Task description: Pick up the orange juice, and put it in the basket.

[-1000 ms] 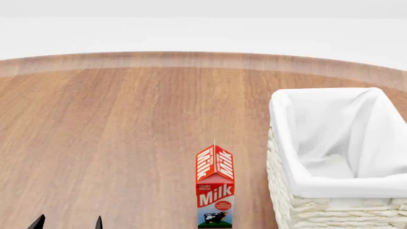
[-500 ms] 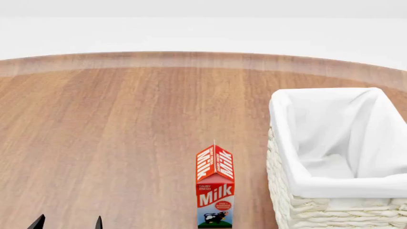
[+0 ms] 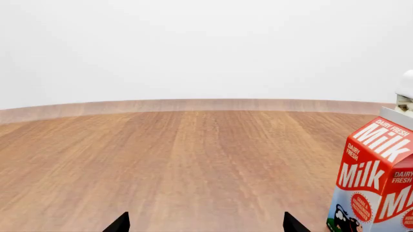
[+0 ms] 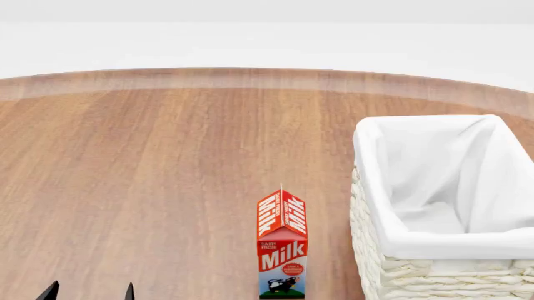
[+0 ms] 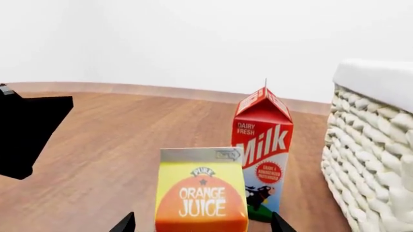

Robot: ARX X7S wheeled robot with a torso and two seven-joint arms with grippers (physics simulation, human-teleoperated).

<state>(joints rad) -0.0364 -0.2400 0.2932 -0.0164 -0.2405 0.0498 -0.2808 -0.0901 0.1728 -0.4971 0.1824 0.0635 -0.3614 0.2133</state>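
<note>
The orange juice [image 5: 201, 193], a yellow carton with an orange circle reading "ORANGE JUICE", stands on the wooden table [image 4: 167, 162] and shows only in the right wrist view. My right gripper [image 5: 203, 224] is open, its two black fingertips either side of the carton with gaps on both sides. The cream wicker basket [image 4: 446, 250] with white liner stands at the right in the head view, and its woven wall [image 5: 371, 164] shows in the right wrist view. My left gripper [image 4: 90, 292] is open and empty at the bottom left; its tips also show in the left wrist view [image 3: 203, 224].
A red-and-white Milk carton [image 4: 282, 247] stands just left of the basket, behind the juice in the right wrist view [image 5: 261, 150], and at the edge of the left wrist view [image 3: 377, 179]. A black arm part [image 5: 29, 130] shows beside it.
</note>
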